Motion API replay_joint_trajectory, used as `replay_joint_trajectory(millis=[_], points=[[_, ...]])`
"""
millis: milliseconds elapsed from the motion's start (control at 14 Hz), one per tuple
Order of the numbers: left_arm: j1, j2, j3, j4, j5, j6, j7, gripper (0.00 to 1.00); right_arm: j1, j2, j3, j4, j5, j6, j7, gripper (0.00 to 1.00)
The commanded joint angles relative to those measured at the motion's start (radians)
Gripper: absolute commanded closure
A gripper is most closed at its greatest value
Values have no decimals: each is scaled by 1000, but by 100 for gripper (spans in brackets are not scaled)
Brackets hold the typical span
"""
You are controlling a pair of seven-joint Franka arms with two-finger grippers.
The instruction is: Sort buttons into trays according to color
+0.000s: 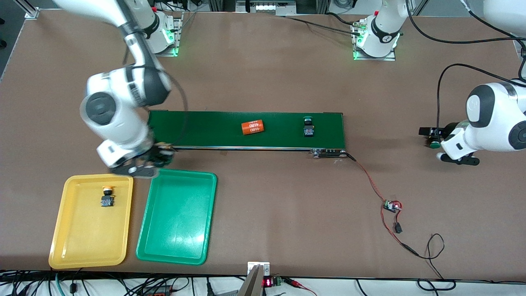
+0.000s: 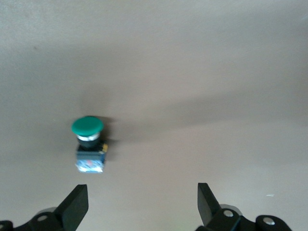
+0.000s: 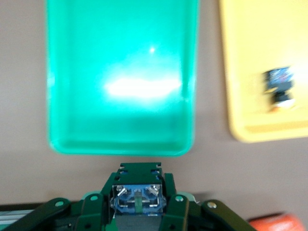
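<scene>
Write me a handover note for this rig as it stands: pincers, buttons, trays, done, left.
Right pincer: shut on a green-capped button, above the table between the belt and the green tray.
Left pincer: open, moving at its own end of the table over a second green button.
Done: one yellow button in the yellow tray.
Left: drop the held button; green tray holds nothing yet. A third green button lies on the belt.

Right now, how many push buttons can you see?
4 buttons: one in the yellow tray, one on the conveyor belt, one on the table by the left gripper, one in the right gripper.
</scene>
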Motion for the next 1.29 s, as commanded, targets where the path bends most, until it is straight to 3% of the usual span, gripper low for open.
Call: replay_joint_trajectory(millis=[0,214,571,857,1000,1071,1214], points=[[-3,-15,43,-128,73,204,146,0,-78,129,16,143,-1,-7,-113,100],[5,-6,63,-206,84,343,153,0,-132,226,15,249,-4,15,-175,100],[8,65,103,-222,84,462,242,0,-189,275,27,250,-114,76,-216,100],[24,83,103,-223,84,460,243,0,-271,320,29,245,-191,139,-271,100],[30,85,103,-229,84,454,243,18,-293,331,30,239,-193,174,-321,100],[30,86,103,-229,84,454,243,37,-295,332,30,239,-191,177,-324,100],[30,83,102,-228,84,441,245,63,-296,332,32,239,-191,179,-324,99]])
